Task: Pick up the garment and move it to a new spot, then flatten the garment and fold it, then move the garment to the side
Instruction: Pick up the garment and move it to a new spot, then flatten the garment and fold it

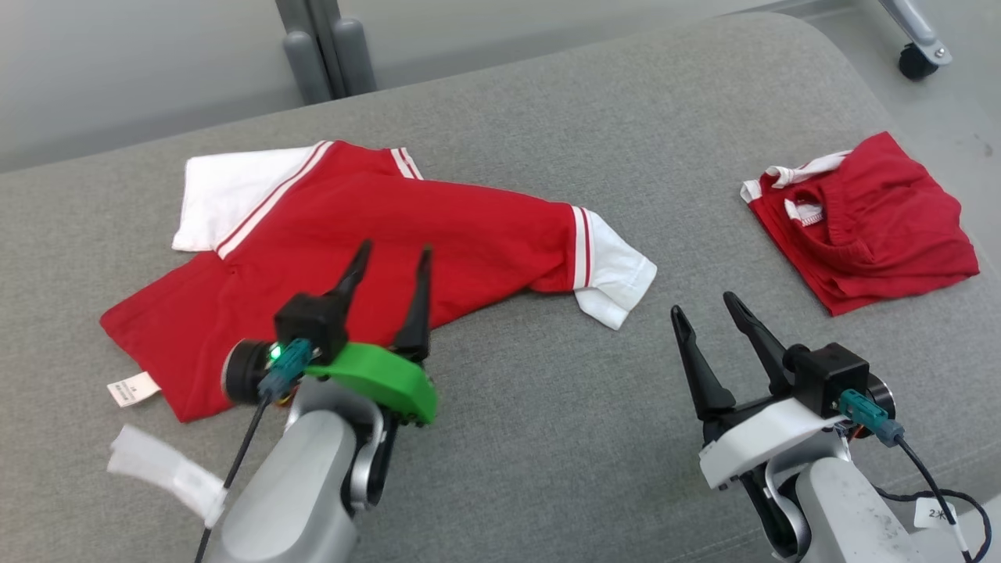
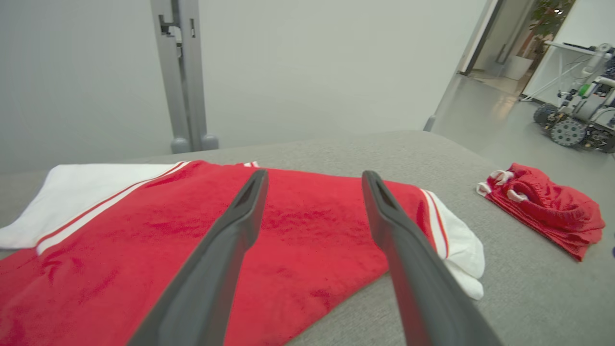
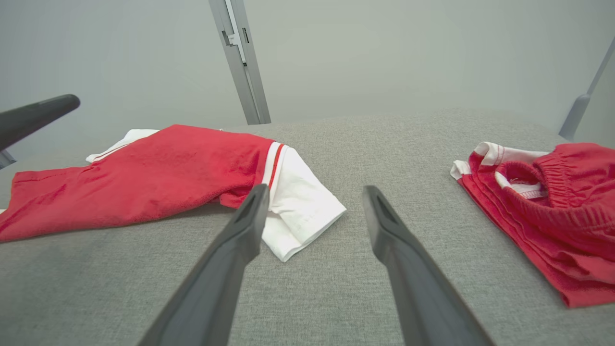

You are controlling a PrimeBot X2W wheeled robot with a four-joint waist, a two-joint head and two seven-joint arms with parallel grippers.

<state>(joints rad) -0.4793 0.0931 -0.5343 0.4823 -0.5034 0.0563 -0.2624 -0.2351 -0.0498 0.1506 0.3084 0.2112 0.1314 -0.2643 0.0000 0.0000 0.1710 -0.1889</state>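
- Grey upholstered cushion is the work surface, with a plain pale wall and a grey post behind it and a caster on the floor at far right.
- Head view: the garment, a red shirt with white sleeves and striped trim, lies spread on the left half of the cushion. Its care label sticks out at the near left corner.
- Head view: the left gripper is over the near edge of the shirt, jaws apart, nothing between them. The tips are clear of the cloth.
- Head view: the right gripper is over bare cushion near the shirt's white sleeve, jaws apart and empty.
- Head view: the red shorts are bunched at the right, well apart from the shirt.
- Left wrist view: I see both fingers spread, with red shirt fabric between and beyond them. The shorts are off to the right, and a wheeled machine stands on the floor past the cushion.
- Right wrist view: the fingers are spread over grey cushion. The white sleeve is just behind the left finger and the shorts are at right. One dark finger of the other arm pokes in at the left edge.
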